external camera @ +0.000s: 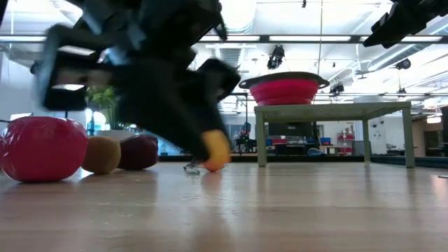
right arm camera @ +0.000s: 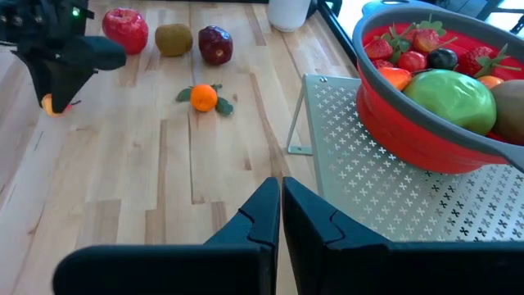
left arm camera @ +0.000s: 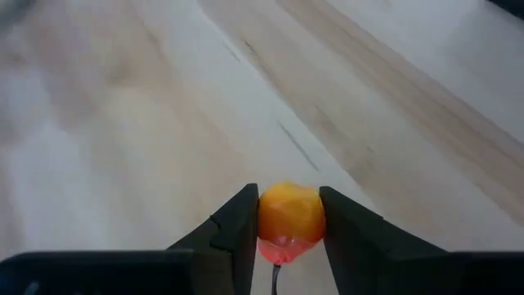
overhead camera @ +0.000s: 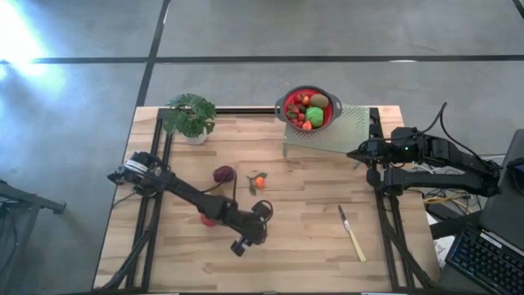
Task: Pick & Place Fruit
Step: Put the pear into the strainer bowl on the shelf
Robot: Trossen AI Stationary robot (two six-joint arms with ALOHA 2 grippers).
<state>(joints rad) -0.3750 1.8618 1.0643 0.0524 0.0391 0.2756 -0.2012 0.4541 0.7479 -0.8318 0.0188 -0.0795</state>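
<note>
Small orange-yellow toy fruit (left arm camera: 288,217) sat pinched in L gripper (left arm camera: 286,225); round, slick — could've squirted out w/ fast swing.

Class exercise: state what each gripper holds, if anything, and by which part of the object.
The left gripper pinches a small yellow-orange fruit across its middle. The right gripper is shut and holds nothing.

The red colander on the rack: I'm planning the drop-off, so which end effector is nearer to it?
Right. The right end effector waits shut beside the rack that carries the red colander. The left end effector is out over mid-table, shut on a small orange fruit.
</note>
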